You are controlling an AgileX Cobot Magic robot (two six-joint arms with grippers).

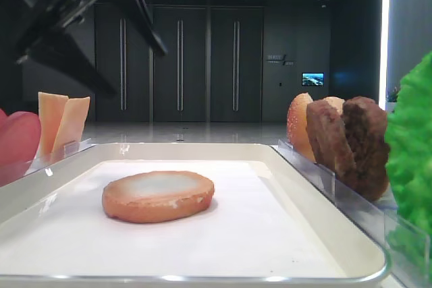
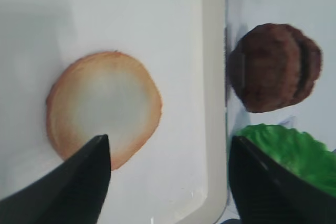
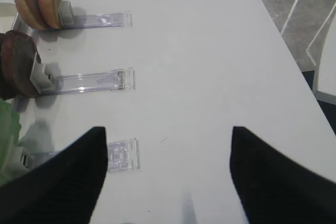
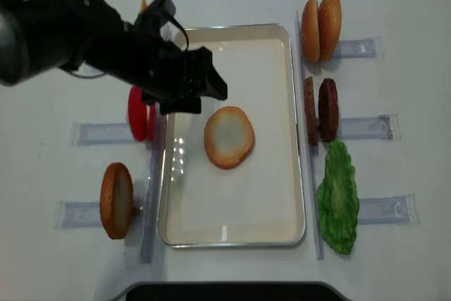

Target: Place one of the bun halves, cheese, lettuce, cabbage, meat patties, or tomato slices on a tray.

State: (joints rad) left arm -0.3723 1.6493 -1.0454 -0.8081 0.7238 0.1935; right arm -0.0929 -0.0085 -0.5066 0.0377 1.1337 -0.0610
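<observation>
- The left end effector (image 4: 204, 89) hangs above the tray (image 4: 296, 139), its jaws spread wide and holding nothing.
- The bun half (image 4: 228, 137) lies flat, cut face up, near the tray's middle, apart from the fingers.
- Judged from this, the placing looks done; only pulling away is left.

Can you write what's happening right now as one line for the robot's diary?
left gripper: open, above tray | bun half: flat on tray, released | right gripper: open, over bare table
</observation>
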